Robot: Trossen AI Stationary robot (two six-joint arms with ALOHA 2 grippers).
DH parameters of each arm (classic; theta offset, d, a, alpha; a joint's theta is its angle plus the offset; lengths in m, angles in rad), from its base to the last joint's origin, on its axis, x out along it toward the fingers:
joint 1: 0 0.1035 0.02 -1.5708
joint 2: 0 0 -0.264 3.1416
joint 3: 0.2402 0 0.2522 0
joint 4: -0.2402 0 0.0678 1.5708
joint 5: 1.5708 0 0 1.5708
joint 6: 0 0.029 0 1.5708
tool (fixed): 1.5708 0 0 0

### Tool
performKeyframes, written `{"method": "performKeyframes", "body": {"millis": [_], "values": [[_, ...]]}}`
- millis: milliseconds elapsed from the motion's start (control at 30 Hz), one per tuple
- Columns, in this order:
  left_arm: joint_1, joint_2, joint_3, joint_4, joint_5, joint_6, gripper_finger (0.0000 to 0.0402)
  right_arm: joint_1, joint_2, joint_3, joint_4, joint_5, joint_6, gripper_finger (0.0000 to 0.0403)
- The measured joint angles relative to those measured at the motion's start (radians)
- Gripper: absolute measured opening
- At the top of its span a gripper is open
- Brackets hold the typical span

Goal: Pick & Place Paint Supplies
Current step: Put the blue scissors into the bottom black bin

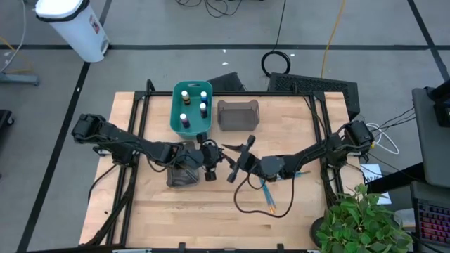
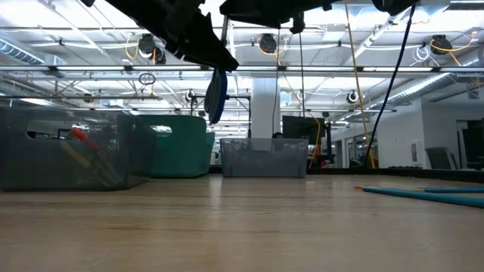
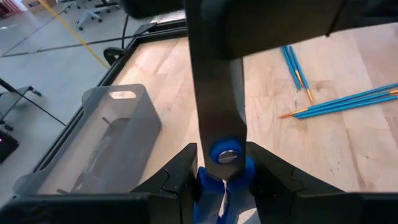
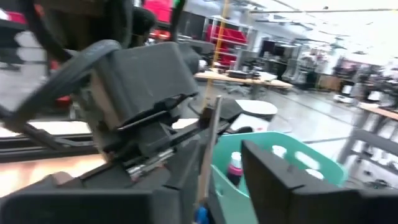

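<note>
Your wooden table (image 1: 211, 211) sits in a large open workshop with bright ceiling lights and cables trailing over the grey floor. At its far edge stand a teal bin (image 1: 191, 107) holding several white-capped paint bottles (image 1: 184, 120) and, just beside it, an empty grey bin (image 1: 238, 114). A second grey bin (image 1: 184, 169) sits under your left arm; in the low view a red-handled item (image 2: 79, 136) shows inside it.

Your left gripper (image 3: 221, 171) is clamped on the blue-handled scissors (image 3: 219, 118), its fingers pressing on either side of the pivot, and the pair hangs well clear of the tabletop near the middle of the table, with the blue handle (image 2: 215, 95) dangling below the arm in the low view. Your right gripper (image 1: 239, 158) is close in front of the left one; its fingers are spread, with the scissors' thin metal blade (image 4: 208, 152) standing between them.

The blue brushes (image 1: 269, 193) lie flat on the wood, near the right arm.
</note>
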Motion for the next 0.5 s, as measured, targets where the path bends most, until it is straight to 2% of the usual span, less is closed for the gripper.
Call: {"method": "performKeyframes", "body": {"millis": [100,200,400,500], "values": [[-0.001,0.000,0.000,-0.001,0.008,0.002,0.0121,-0.002,0.000,0.000,-0.003,-0.084,0.023,0.0056],[-0.002,0.000,0.000,-0.002,0.009,0.002,0.0121,-0.006,0.000,0.000,-0.009,-0.111,0.030,0.0015],[-0.001,0.000,0.000,-0.004,0.005,-0.002,0.0124,-0.008,0.000,0.000,-0.015,-0.112,0.013,0.0006],[-0.011,-0.020,0.000,-0.015,0.009,0.018,0.0173,0.000,-0.014,-0.004,-0.041,-0.100,-0.017,0.0001]]}}
